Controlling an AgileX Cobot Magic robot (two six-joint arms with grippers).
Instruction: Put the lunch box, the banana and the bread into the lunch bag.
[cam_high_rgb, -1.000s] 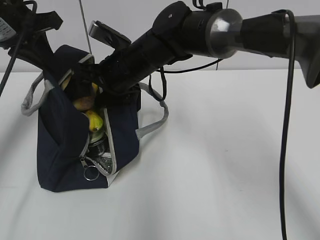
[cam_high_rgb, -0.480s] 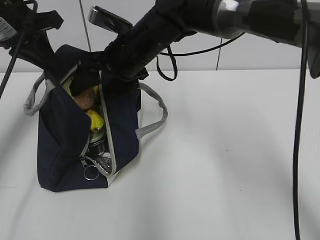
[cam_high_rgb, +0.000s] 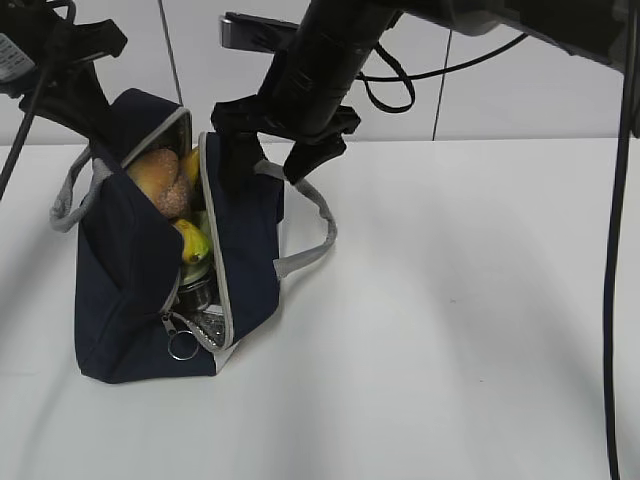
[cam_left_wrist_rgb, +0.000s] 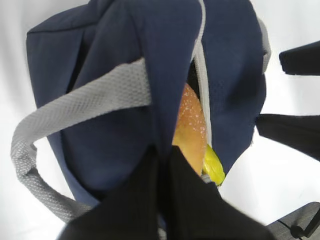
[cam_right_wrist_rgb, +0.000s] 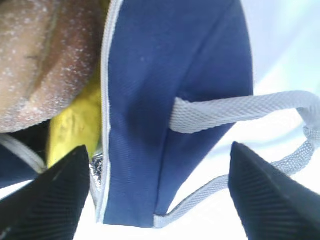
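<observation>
The navy lunch bag (cam_high_rgb: 130, 270) stands on the white table with its top open. The speckled brown bread (cam_high_rgb: 160, 178) lies in the mouth of the bag, on top of the yellow banana (cam_high_rgb: 192, 242). A pale rim with a clear wall below the banana looks like the lunch box (cam_high_rgb: 197, 290), mostly hidden. My left gripper (cam_left_wrist_rgb: 162, 157) is shut on the bag's left top edge, holding it up. My right gripper (cam_high_rgb: 272, 150) hangs open above the bag's right flap, holding nothing. The right wrist view shows the bread (cam_right_wrist_rgb: 40, 60), the banana (cam_right_wrist_rgb: 75, 125) and the bag (cam_right_wrist_rgb: 170, 75) between and beyond its fingers.
Grey strap handles (cam_high_rgb: 310, 225) loop out on both sides of the bag. The zipper's ring pull (cam_high_rgb: 181, 346) hangs at the front lower end. White table (cam_high_rgb: 450, 330) stretches to the right, and a white wall stands behind.
My right gripper has moved right from over the bag's mouth, empty. The bread stays in the bag, now in plain sight. The left gripper has not moved.
</observation>
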